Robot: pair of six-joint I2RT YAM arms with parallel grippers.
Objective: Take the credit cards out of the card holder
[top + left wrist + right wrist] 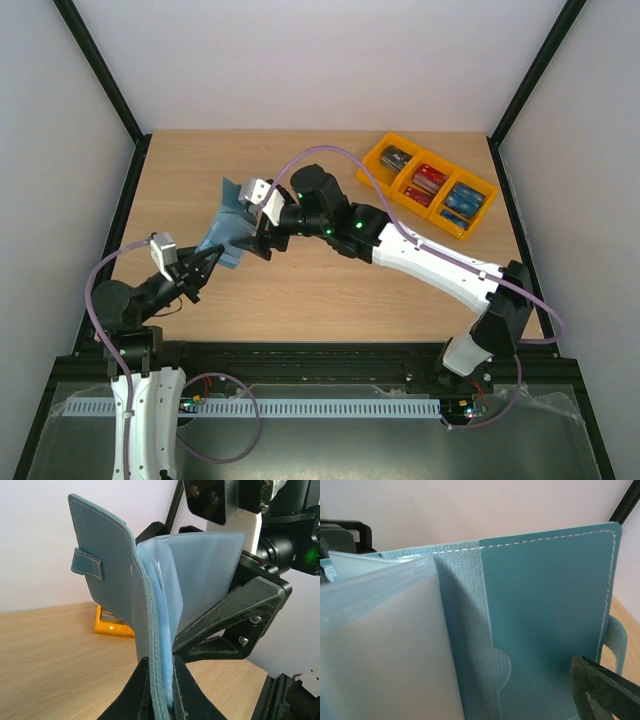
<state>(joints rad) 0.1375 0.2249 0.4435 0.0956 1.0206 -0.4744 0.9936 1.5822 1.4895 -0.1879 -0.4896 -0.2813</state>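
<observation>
Left wrist view shows left gripper (161, 680) pinching the open wallet (107, 570) upright above the table (45, 650); right gripper (258, 238), fingers apart by the clear pockets (205, 575), should flip them slowly, looking inside each.

The card holder (228, 222) stands left of the table's (330, 290) centre, with the left gripper (213, 258) at its 7 o'clock (pinching its lower edge) and the right gripper (255, 242) at its 3 o'clock. The tray (372, 160) lies at 2 o'clock, with cards (430, 180) in its compartments.
</observation>
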